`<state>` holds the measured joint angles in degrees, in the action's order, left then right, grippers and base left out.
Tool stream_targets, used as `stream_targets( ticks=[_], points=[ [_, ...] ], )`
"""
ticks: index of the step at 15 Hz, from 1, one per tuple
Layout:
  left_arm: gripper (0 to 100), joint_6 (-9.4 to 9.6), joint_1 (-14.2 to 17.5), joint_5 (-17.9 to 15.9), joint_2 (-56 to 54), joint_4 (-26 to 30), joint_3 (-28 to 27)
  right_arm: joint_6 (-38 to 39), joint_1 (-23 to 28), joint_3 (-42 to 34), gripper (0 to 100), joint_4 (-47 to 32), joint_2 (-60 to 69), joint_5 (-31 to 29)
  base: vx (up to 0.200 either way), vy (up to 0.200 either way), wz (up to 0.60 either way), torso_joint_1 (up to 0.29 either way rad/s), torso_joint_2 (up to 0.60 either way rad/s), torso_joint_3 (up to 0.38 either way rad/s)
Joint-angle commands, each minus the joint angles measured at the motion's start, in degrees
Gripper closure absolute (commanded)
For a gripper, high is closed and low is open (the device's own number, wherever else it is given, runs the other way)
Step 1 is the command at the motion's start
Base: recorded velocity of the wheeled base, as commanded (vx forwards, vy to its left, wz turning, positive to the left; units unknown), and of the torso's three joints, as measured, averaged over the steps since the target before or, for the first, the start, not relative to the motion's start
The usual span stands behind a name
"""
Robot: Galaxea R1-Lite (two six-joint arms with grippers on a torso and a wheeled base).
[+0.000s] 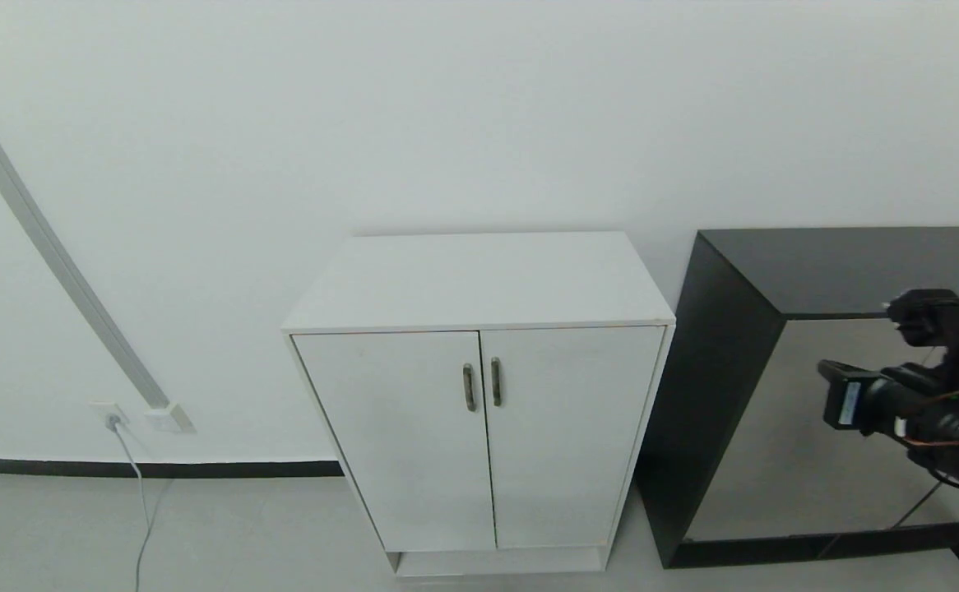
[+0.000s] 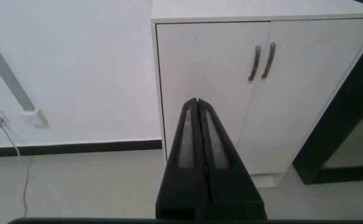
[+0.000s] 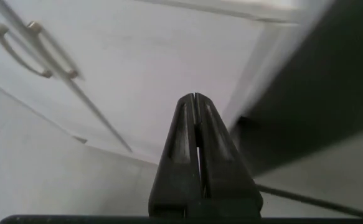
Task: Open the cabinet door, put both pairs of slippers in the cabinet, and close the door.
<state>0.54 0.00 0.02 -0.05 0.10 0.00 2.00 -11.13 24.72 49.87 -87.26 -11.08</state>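
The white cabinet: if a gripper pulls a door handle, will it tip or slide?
The cabinet is broad and sits on a full-width plinth, so tipping seems unlikely. The floor looks smooth, so a hard pull on a handle might slide it.

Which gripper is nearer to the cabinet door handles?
Right, it seems. The right gripper is close to the right door, right of the handles; the left gripper is farther back, facing the left door.

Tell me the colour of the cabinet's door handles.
Door handles: dull grey-bronze, clearest in the head view.
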Motion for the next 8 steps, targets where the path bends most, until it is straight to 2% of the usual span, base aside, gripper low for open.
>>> stream_targets(
  ticks=[1,5,8],
  points=[
    [100,-0.01,0.0,0.1,0.0,0.0,0.0,-0.1,6.6,-7.4,100,-8.2,19.8,0.3,0.0,0.0,0.0,0.0,0.0,0.0],
    [100,-0.1,-0.1,0.1,0.0,0.0,0.0,-0.2,6.6,-7.5,100,-34.4,45.0,3.5,0.0,0.0,0.0,0.0,0.0,0.0],
    [100,-0.01,-0.1,0.1,0.0,0.0,0.0,-0.2,6.6,-8.0,100,-46.6,58.6,4.2,0.0,0.0,0.0,0.0,0.0,0.0]
  ],
)
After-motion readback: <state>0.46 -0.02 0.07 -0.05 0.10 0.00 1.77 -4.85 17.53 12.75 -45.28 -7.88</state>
